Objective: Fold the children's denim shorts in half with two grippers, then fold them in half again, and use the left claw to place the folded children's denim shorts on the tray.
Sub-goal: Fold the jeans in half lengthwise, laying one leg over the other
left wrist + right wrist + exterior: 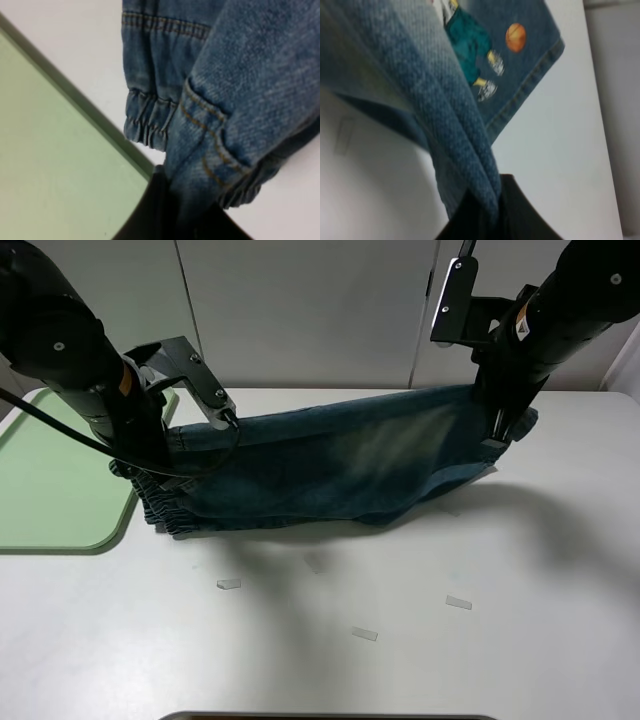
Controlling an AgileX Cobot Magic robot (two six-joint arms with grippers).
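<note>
Both pairs of fingertips are mostly buried in cloth. The left end effector [170,220] is clamped on the elastic-waist end of the one pair of children's denim shorts [340,465], and the right end effector [492,217] on the hem end (its cartoon patch [470,45] is half cut off). The shorts hang between the two, low over the surface [420,660], beside the single tray [50,480], which is cropped at the edge. Five small clear scraps [229,584] lie nearby.

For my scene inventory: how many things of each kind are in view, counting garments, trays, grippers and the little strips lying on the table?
denim shorts: 1
green tray: 1
grippers: 2 (left gripper, right gripper, each shut on the shorts)
small pale strips: 5
Total: 9
</note>
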